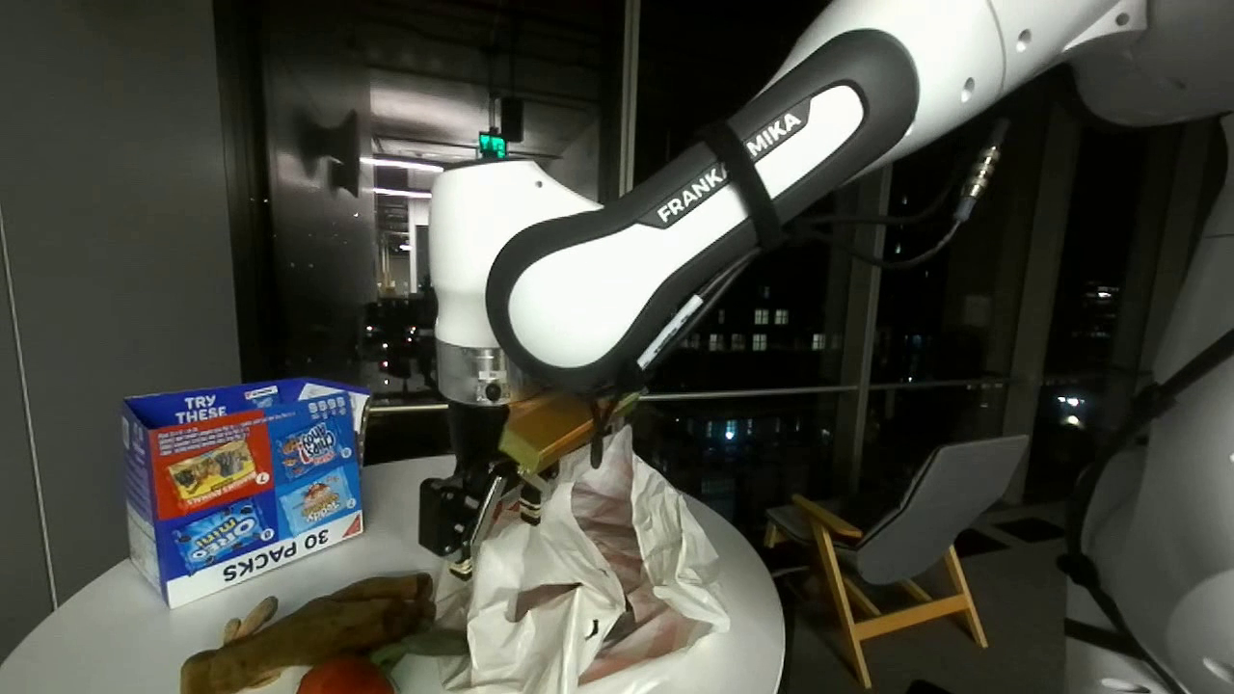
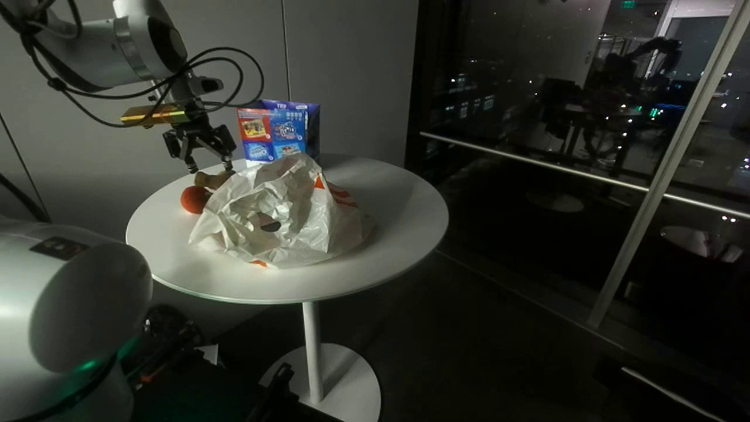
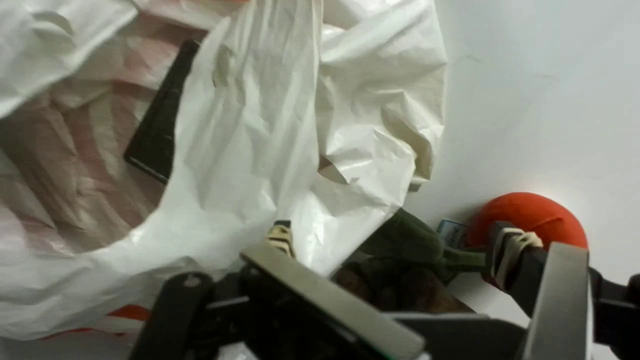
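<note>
While our claw [image 2: 210,167] stands wide and empty, we judge the crumpled plastic carrier bag [image 2: 307,214] light, limp and slippery — best pinched at its rim [image 3: 172,210].

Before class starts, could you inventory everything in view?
Table: 1, white, centre
Wall: 1, grey, behind table
Plastic bag: 1, white and orange, on table
Flat item: 1, black, in bag's opening
Snack box: 1, blue and red, on table
Round item: 1, red, beside bag
Lumpy item: 1, brown, beside round item
Further piece: 1, green, between bag and round item
Chair: 1, grey and tan, beyond table
Rail: 1, silver, across windows
Lit sign: count unclear, green, background
Arm: 1, white and black, above table
Claw: 1, black, open, near bag
</note>
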Controlling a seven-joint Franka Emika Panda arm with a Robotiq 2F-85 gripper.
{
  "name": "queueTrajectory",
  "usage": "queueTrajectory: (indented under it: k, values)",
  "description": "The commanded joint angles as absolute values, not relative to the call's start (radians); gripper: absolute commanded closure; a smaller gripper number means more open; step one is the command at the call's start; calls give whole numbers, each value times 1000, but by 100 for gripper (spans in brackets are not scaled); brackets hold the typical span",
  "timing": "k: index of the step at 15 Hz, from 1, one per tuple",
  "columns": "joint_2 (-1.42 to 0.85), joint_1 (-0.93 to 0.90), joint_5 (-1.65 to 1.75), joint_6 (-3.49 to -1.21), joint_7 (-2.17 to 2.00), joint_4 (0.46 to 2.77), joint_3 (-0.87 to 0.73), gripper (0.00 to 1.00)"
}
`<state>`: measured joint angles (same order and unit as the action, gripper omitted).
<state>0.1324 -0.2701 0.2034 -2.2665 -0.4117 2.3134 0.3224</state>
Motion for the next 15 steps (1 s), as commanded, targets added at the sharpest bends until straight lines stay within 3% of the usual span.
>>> queueTrajectory:
  k: [1,9,15]
  values:
    - [75,-283,61,-2387,-194,2289,296,0]
    - [-128,-298,-343,-2403,331,2165,324,0]
    - [-276,-316,-216,-2385,374,2062,361,0]
